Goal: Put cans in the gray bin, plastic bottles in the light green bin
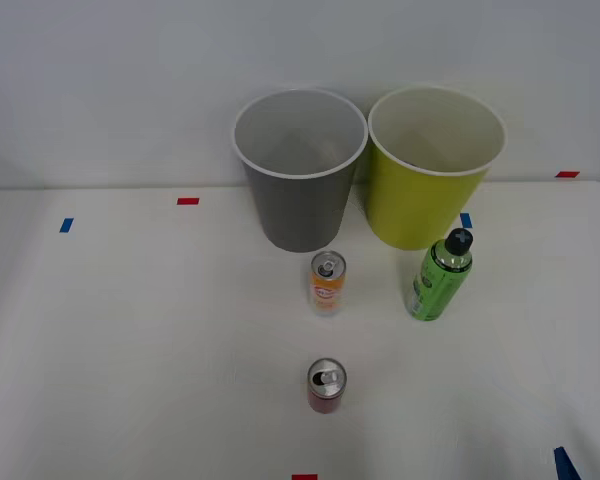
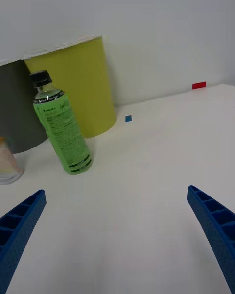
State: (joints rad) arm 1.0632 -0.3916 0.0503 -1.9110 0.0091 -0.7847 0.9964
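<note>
I take the gray bin (image 1: 300,185) as my landmark. The light green bin (image 1: 430,185) stands just beside it, on its right, the two rims close to touching. The orange-and-white can (image 1: 327,282) sits upright right in front of the gray bin, and the dark red can (image 1: 327,385) stands farther forward still, well apart from it. The green-label bottle (image 1: 440,275) is upright ahead of the light green bin, off to the gray bin's right (I see one bottle on the table, not two).

From the wrist camera my right gripper (image 2: 117,230) has its jaws spread wide and holding nothing, its blue fingers (image 2: 215,225) hanging above bare table short of the bottle (image 2: 61,127), which stands off-centre between them.

My worry: the bottle is tall and narrow, so if I close in off-centre one finger will likely nudge it over, and it could roll into the orange-and-white can (image 2: 7,164) nearby. Gripping too near the cap could let it swing and clip the lime rim on release
</note>
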